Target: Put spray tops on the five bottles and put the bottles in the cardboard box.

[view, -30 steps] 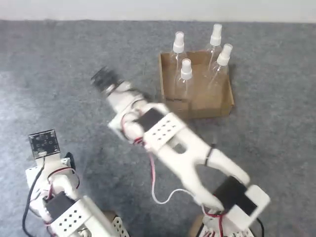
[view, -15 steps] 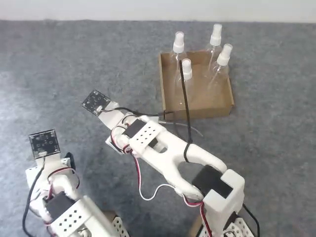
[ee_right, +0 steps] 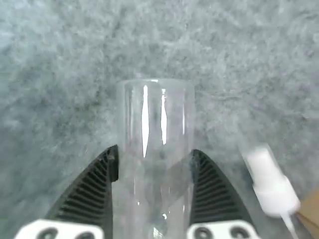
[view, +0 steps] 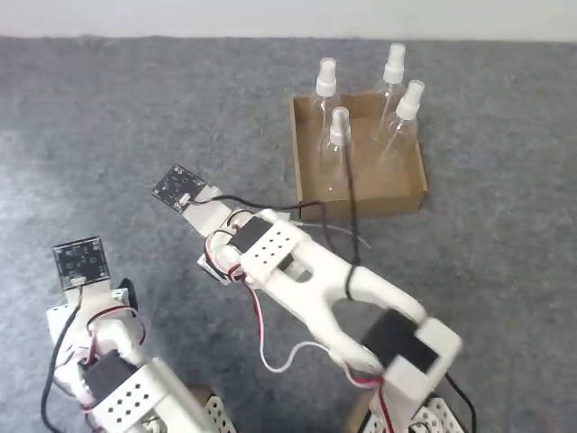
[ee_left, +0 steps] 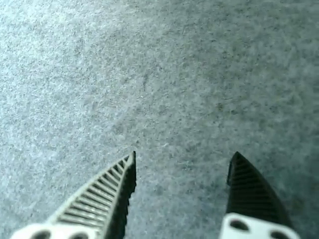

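Right tool (ee_right: 154, 152) is clenched on a clear bottle (ee_right: 154, 109), ribbed pads pressed on both sides of the body. No spray top is on the part of the bottle that shows, and I cannot tell which end points away. The bottle is held low over the bench (view: 108, 108), to the near-left of the cardboard box (view: 370, 200), at the end of the right arm (view: 297, 262). A loose spray top (ee_right: 269, 186) lies on the bench just beside the held bottle, white head with a thin dip tube, not touching the bottle.

Progress: four capped bottles (view: 339, 126) stand upright with white spray tops on, and they look to be inside the box, two toward its far edge and two more toward the middle. So four of five look done. Left to do, by my reading: fit the loose top to the held bottle, then place that bottle in the box. There seems to be room near the box's near wall.

Left tool (ee_left: 184, 157) is released, jaws spread wide over bare grey bench with nothing between them. The left arm (view: 117, 379) sits at the near-left, well apart from the box.

Writing: none readable. The bottles are plain clear plastic with no label, and the box walls are plain brown.
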Robot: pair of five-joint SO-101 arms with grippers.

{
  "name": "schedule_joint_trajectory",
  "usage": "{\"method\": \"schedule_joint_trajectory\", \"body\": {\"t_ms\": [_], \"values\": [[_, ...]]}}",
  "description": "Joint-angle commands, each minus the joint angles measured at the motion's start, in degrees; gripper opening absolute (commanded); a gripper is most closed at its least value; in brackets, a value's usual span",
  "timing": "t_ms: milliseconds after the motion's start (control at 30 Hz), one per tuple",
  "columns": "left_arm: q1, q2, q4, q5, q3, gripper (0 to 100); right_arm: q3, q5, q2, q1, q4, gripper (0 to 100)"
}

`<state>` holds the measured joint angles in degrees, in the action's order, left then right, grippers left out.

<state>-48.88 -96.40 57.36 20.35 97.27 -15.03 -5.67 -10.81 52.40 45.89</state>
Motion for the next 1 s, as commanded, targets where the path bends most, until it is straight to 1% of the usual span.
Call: {"method": "schedule_joint_trajectory", "body": {"t_ms": [0, 67, 133, 233, 333, 400, 467, 500, 567, 667, 733, 833, 967], "values": [[-0.4, -0.3, 0.1, 0.4, -0.3, 27, 0.5, -0.7, 16.6, 0.0, 10.9, 1.0], [-0.4, -0.3, 0.1, 0.4, -0.3, 27, 0.4, -0.9, 23.8, -1.5, 16.4, 1.0], [-0.4, -0.3, 0.1, 0.4, -0.3, 27, 0.4, -1.1, 30.8, -4.8, 21.3, 1.0], [-0.4, -0.3, 0.0, 0.4, -0.3, 27, 0.6, -3.6, 40.3, -14.8, 28.1, 1.0], [-0.4, -0.3, 0.0, 0.4, -0.3, 27, 0.8, -6.1, 46.9, -29.4, 36.4, 1.0], [-0.4, -0.3, 0.0, 0.4, -0.3, 27, 0.5, -7.1, 48.4, -41.8, 40.6, 1.0], [-0.4, -0.3, 0.0, 0.4, -0.3, 27, -0.4, -9.2, 47.8, -54.9, 41.6, 1.0], [-0.3, -0.3, 0.0, 0.4, -0.3, 27, -1.6, -10.8, 47.1, -61.3, 40.4, 1.0], [-0.3, -0.3, 0.0, 0.4, -0.3, 27, -5.2, -12.7, 45.3, -71.8, 35.9, 1.0], [-0.3, -0.3, 0.1, 0.4, -0.3, 27, -12.4, -13.3, 42.2, -83.0, 26.1, 1.2], [-0.3, -0.3, 0.1, 0.4, -0.3, 27, -17.0, -13.3, 40.0, -86.8, 20.2, 3.8], [-0.3, -0.3, 0.1, 0.3, -0.3, 27, -21.1, -13.1, 36.4, -89.5, 15.2, 9.2], [-0.3, -0.3, 0.2, 0.3, -0.3, 27, -23.8, -6.9, 31.9, -90.6, 9.6, 9.5]]}}
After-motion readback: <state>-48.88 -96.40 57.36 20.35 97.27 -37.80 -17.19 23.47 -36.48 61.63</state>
